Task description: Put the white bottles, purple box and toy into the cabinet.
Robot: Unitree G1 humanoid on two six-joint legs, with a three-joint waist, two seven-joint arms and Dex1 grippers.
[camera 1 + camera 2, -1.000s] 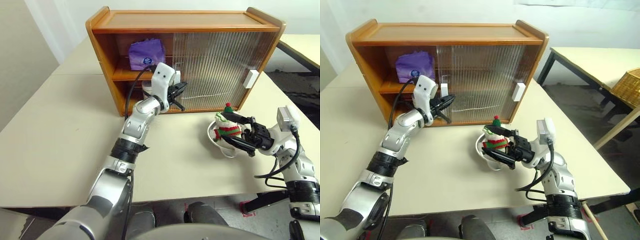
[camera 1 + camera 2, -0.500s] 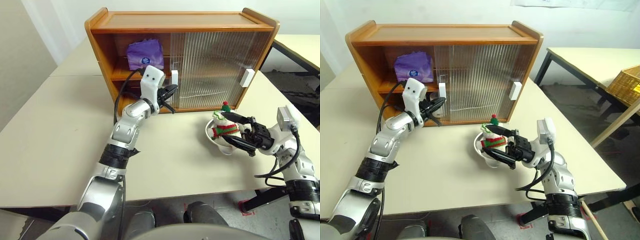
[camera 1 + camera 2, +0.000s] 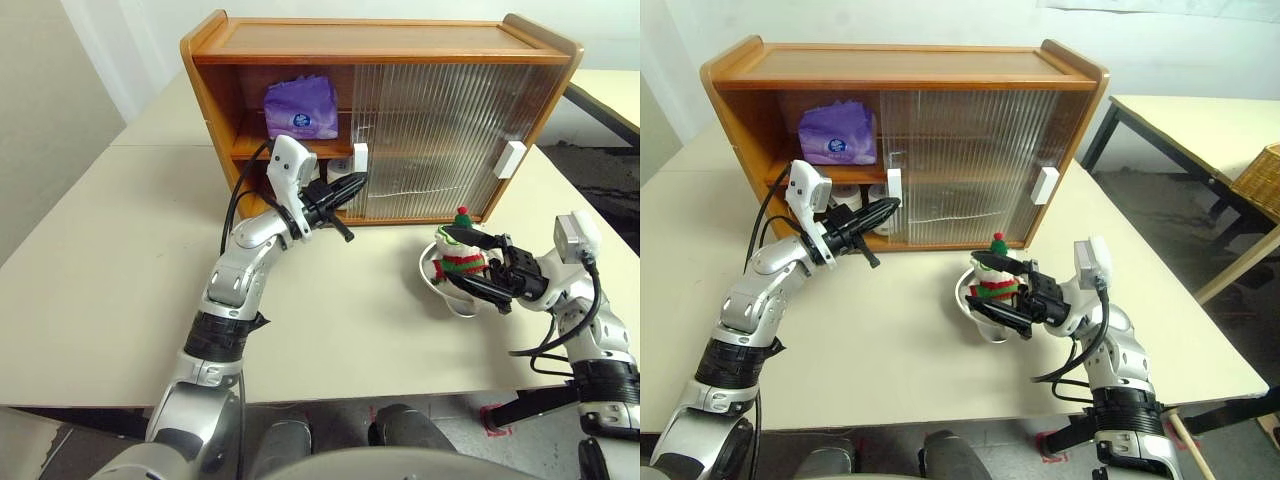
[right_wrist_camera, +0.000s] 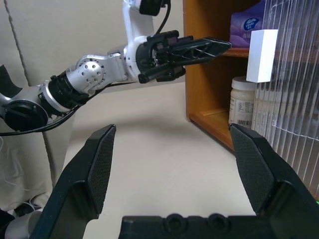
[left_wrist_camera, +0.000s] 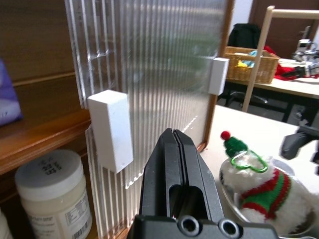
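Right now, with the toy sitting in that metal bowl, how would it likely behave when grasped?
The toy looks plush, so it would probably squash and feel light. It lies leaning back in the shallow metal bowl, so a sideways nudge may roll it. The open right tool flanks it; the bowl might slide too.

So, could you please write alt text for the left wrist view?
The shut left gripper points at a white block handle on the cabinet's ribbed door. A white bottle stands inside; the toy sits in a metal bowl.
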